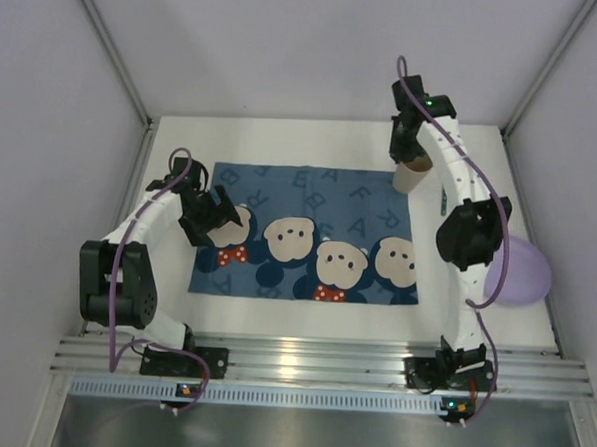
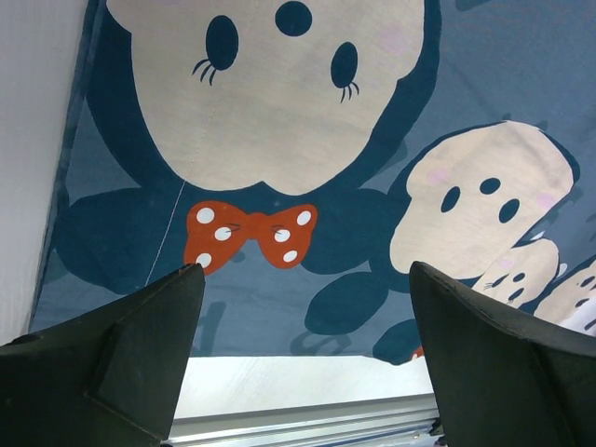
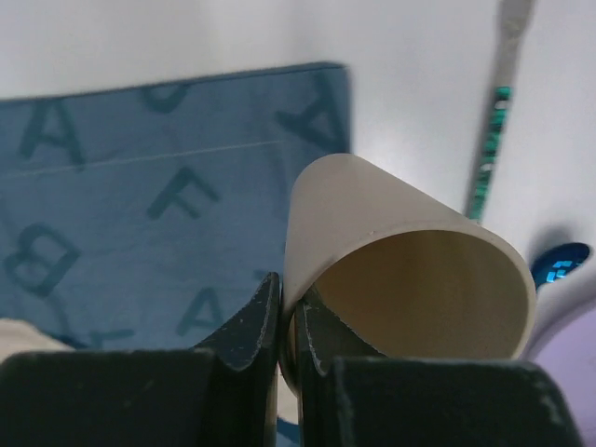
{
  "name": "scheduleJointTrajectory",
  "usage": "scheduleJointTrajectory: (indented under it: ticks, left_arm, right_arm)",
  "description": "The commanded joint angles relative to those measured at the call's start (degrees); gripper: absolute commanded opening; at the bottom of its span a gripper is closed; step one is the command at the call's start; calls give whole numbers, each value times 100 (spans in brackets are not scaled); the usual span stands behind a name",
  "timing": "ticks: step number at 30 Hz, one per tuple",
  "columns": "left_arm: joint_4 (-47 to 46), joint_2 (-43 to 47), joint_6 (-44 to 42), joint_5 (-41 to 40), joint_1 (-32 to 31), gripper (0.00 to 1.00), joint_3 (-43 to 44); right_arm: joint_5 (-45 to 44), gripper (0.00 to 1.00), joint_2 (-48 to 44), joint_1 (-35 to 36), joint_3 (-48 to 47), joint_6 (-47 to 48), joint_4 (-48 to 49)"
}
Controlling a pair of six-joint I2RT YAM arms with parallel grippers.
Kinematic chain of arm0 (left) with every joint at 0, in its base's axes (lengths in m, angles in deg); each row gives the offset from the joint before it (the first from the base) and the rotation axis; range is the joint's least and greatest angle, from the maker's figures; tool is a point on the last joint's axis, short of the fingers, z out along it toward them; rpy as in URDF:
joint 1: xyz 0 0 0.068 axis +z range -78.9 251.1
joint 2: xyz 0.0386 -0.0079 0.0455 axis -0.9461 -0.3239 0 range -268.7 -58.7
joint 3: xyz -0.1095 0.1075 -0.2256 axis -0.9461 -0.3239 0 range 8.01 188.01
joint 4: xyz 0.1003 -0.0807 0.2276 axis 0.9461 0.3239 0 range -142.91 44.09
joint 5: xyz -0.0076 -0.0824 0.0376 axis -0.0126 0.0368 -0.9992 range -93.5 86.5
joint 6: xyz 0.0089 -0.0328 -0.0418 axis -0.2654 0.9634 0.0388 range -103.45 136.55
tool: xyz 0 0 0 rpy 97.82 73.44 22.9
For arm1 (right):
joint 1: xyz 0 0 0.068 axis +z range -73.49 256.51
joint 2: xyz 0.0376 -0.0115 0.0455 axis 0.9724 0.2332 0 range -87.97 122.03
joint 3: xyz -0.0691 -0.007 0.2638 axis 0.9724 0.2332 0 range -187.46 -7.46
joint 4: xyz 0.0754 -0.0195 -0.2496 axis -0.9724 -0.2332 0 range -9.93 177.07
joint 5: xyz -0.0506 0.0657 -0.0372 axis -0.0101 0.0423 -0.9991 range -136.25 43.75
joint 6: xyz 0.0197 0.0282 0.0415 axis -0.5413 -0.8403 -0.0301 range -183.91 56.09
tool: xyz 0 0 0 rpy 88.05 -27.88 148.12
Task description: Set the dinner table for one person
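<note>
My right gripper point(image 3: 287, 312) pinches the beige cup point(image 3: 410, 233) by its rim wall, one finger inside, at the far right corner of the blue mat point(image 3: 140, 214). I judge the cup light, thin and crushable: grip gently. My left gripper point(image 2: 305, 270) hangs open over the mat. The dinner table point(image 1: 313, 144) is flat, matte white, enclosed by pale walls point(image 1: 288, 43).

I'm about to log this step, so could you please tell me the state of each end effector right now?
Left end effector: open, holding nothing.
Right end effector: closed on the cup rim.
</note>
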Motion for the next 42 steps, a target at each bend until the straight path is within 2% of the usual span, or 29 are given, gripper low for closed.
scheduleJointTrajectory:
  ticks: [1, 10, 11, 14, 19, 20, 23, 26, 28, 31, 34, 37, 38, 42]
  left_arm:
    - [-169, 45, -175, 29, -17, 96, 202]
    - [-10, 177, -439, -252, 0, 97, 334]
    - [-10, 185, -439, -261, 0, 97, 343]
    - [-45, 159, -439, -261, 9, 97, 343]
    - [-89, 98, -396, -226, 9, 97, 361]
    - [-89, 98, -395, -226, 9, 97, 361]
    - [-133, 71, -369, -217, 9, 97, 308]
    - [-151, 54, -352, -191, 9, 97, 273]
    - [-177, 19, -334, -164, 9, 97, 255]
    - [-177, 27, -308, -155, 0, 97, 264]
    - [-204, 106, -255, -173, 0, 97, 220]
    - [-256, 176, -211, -120, 0, 97, 159]
    - [-274, 211, -193, -111, 0, 97, 150]
    - [-239, 229, -220, -138, 0, 97, 185]
  right_arm:
    - [575, 0, -2, 377, -271, -196, 15]
    - [813, 0, 605, 685, -385, -319, 121]
    - [839, 4, 693, 694, -385, -302, 147]
    - [962, 34, 877, 764, -402, -214, 182]
    - [971, 48, 887, 826, -464, -178, 147]
    - [989, 56, 808, 826, -473, -170, 156]
    - [1050, 69, 606, 817, -657, -135, 130]
    - [1025, 72, 159, 817, -763, -126, 287]
    - [998, 74, -462, 782, -343, -135, 846]
    - [945, 80, -1184, 554, 184, -117, 1507]
    - [770, 99, -1634, 89, 659, -56, 1851]
    - [882, 100, -1610, -657, 1135, -99, 2134]
    - [988, 100, -1487, -1094, 1127, -143, 1977]
    - [1402, 96, -653, -1968, 759, -564, 1432]
